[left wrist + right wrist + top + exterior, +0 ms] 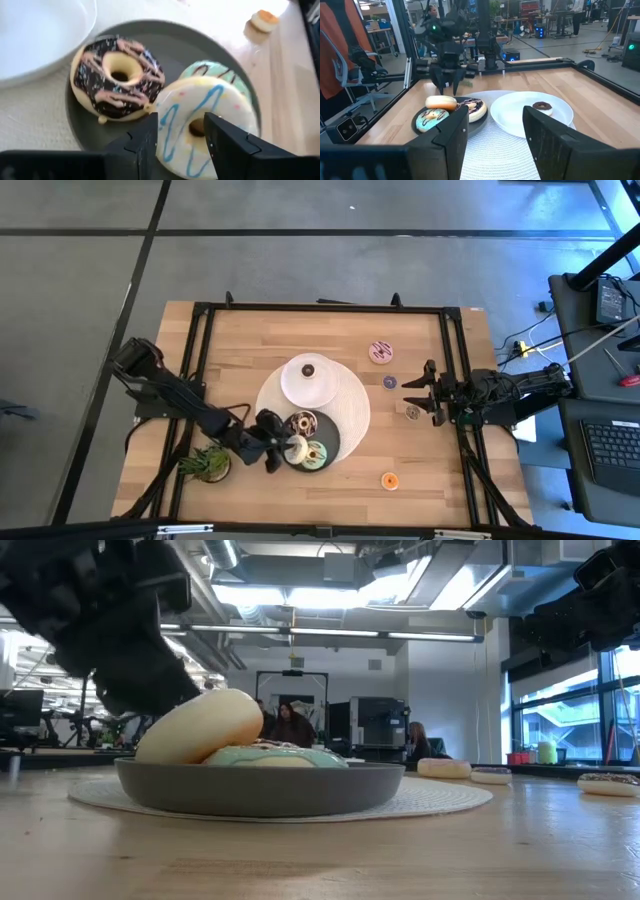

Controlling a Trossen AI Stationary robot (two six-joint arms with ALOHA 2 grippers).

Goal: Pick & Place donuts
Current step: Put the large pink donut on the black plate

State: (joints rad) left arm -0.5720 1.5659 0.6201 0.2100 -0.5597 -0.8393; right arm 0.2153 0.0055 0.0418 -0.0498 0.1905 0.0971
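With the left tool (180, 137) spread around the cream donut (205, 125) tilted on the grey plate (80, 135), lift straight up without dragging neighbouring donuts; the right tool (425, 392) waits wide.

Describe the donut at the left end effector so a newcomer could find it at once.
Start at the round woven mat mid-table, then find the dark grey plate on its near edge. Three donuts lie there: the cream donut has blue drizzle and leans on the green donut, beside the chocolate donut, with the left end effector straddling it.
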